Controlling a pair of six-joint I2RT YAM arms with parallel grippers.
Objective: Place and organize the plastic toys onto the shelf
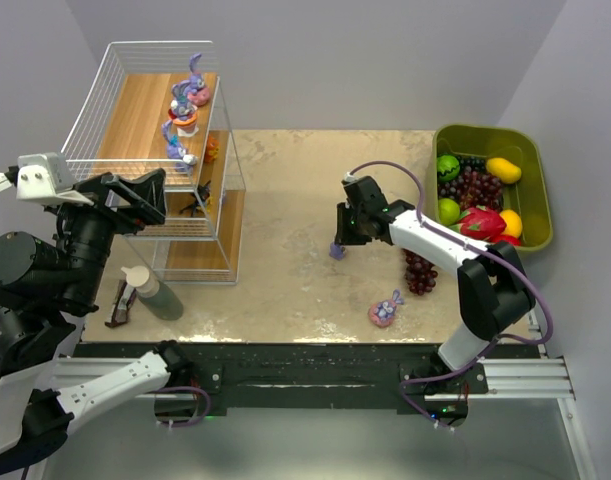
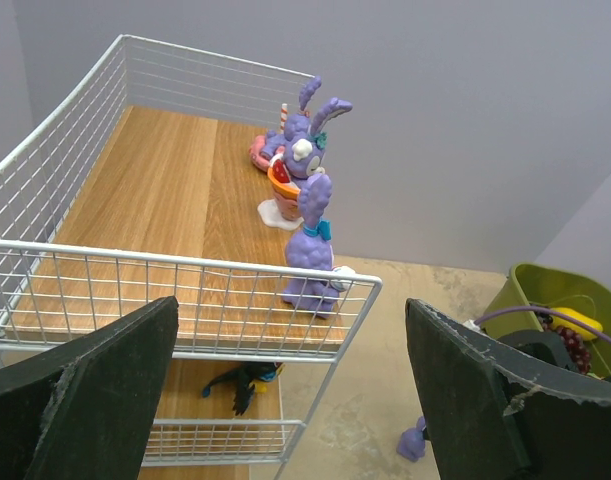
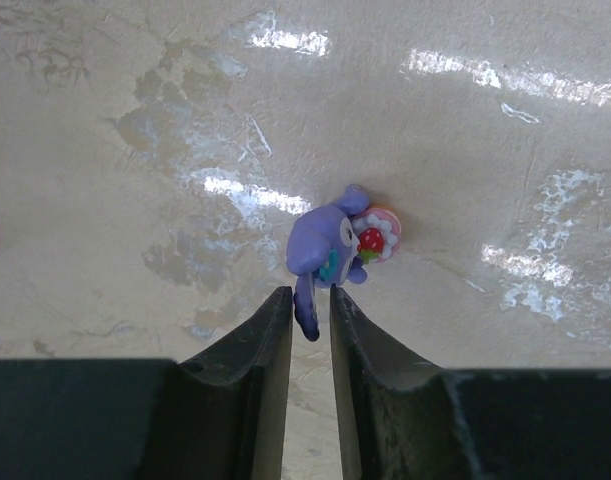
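The right tool [image 3: 311,300], jaws narrow, is closing on one ear of a purple bunny toy [image 3: 320,245]. The left tool [image 2: 290,305] stands wide before the shelf [image 2: 155,200] at 10 o'clock.

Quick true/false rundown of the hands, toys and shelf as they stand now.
1. The left hand is wide open and empty. True.
2. The right hand is closing on a purple plastic bunny figurine's ear. True.
3. The black insect-like plastic toy sits on the top board of the white wire shelf. False: it is on a lower tier.
4. Every toy is shelved. False: a pink-based bunny figurine lies on the beige table.
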